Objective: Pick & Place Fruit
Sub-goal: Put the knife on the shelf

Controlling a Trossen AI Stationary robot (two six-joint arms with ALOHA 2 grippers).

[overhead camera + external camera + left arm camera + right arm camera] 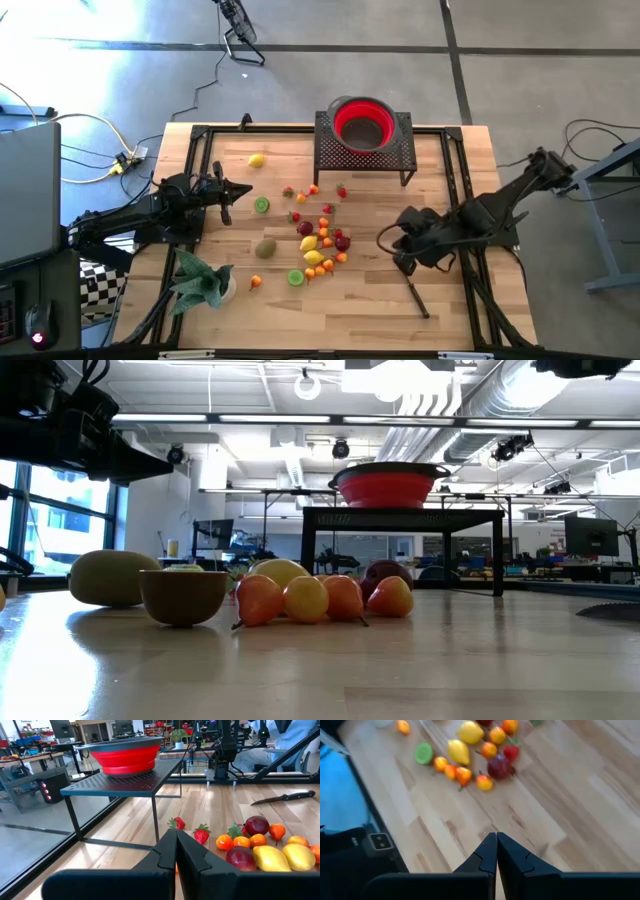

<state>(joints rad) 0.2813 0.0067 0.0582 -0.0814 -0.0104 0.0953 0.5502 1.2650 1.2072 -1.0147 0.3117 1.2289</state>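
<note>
Spanning the scene, the tabletop carries a black rack at its far edge, lifting the red bowl up as the likely drop spot; nothing shows inside it. Fruit lies scattered mid-table between the arms, none picked yet. Left claw and right claw hover beside the pile, each pressed together and empty.

We are seeing the left arm lying across the left middle of the high view, its left gripper pointing right with fingers pressed together. The right arm is reaching in from the right edge, its right gripper pointing left, fingers closed and holding nothing.
</note>
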